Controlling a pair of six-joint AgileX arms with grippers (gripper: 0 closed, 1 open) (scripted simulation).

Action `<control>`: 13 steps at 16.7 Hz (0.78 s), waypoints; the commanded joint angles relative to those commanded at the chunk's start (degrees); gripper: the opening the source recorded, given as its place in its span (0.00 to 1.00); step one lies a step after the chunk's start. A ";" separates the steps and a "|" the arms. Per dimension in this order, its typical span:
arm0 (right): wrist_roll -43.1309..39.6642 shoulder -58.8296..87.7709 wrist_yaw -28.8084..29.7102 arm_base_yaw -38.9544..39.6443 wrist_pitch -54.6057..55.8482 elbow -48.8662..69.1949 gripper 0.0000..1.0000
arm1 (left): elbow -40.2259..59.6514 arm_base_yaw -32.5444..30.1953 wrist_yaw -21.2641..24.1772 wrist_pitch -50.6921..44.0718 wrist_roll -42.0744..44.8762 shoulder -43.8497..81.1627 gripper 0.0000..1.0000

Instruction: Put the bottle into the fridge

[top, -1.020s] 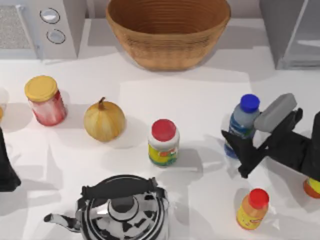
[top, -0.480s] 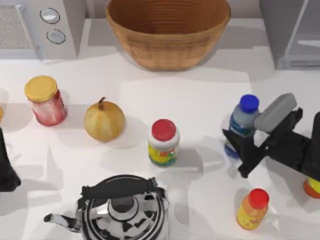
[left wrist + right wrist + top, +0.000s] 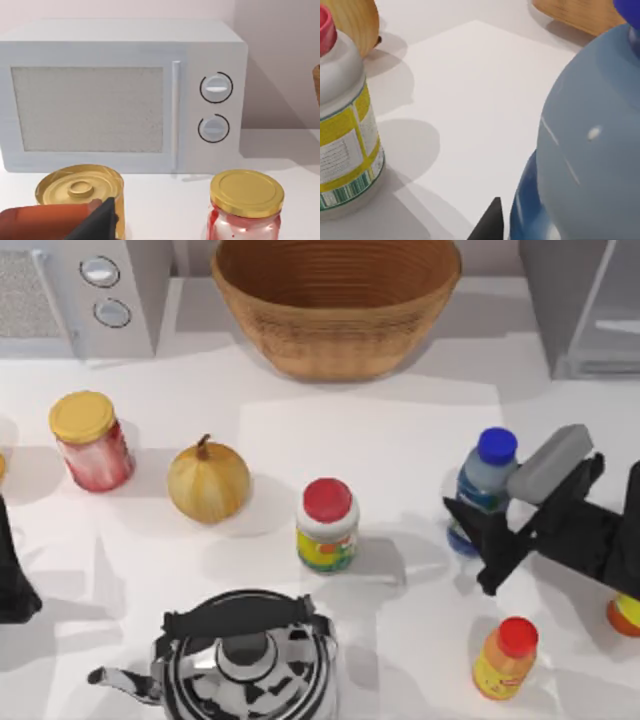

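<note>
The bottle (image 3: 486,485) stands upright on the white table (image 3: 400,440), toward its right side, blue cap up, and our right gripper (image 3: 478,545) is at it. One dark finger (image 3: 462,517) lies on the bottle's left flank and the other (image 3: 492,565) on its near side, so the bottle's lower body sits between them; whether they are clenched on it or only standing around it we cannot tell. From the right wrist view the bottle (image 3: 590,145) looms close, with a black fingertip (image 3: 489,222) just beside its base.

The fridge (image 3: 580,305) is at the far right corner, well apart from the bottle, its lighter inside showing (the door looks to stand open).

To the left of the bottle stands the white jar with a red lid (image 3: 327,525), also seen from the right wrist (image 3: 345,120). Near of the gripper is the small orange bottle (image 3: 505,657). A wicker basket (image 3: 335,300) sits at the far middle, and a black-and-white kettle (image 3: 245,660) at the near edge. Further left lie an onion (image 3: 208,480) and a yellow-lidded jar (image 3: 90,440), and the microwave (image 3: 85,290) fills the far left corner.

Our left arm (image 3: 12,570) is parked at the left edge; its wrist view faces the microwave (image 3: 125,95), with the yellow-lidded jar (image 3: 246,202) and a gold can (image 3: 80,192) before it. We cannot tell how its fingers stand.
</note>
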 joint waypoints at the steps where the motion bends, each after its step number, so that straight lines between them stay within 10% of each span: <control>1: -0.91 -1.22 -1.23 -0.44 -1.11 0.45 0.01 | 0.00 0.00 0.00 0.00 0.00 0.00 1.00; 13: -11.72 -16.94 -18.58 -22.36 -22.54 -0.36 0.01 | 0.00 0.00 0.00 0.00 0.00 0.00 1.00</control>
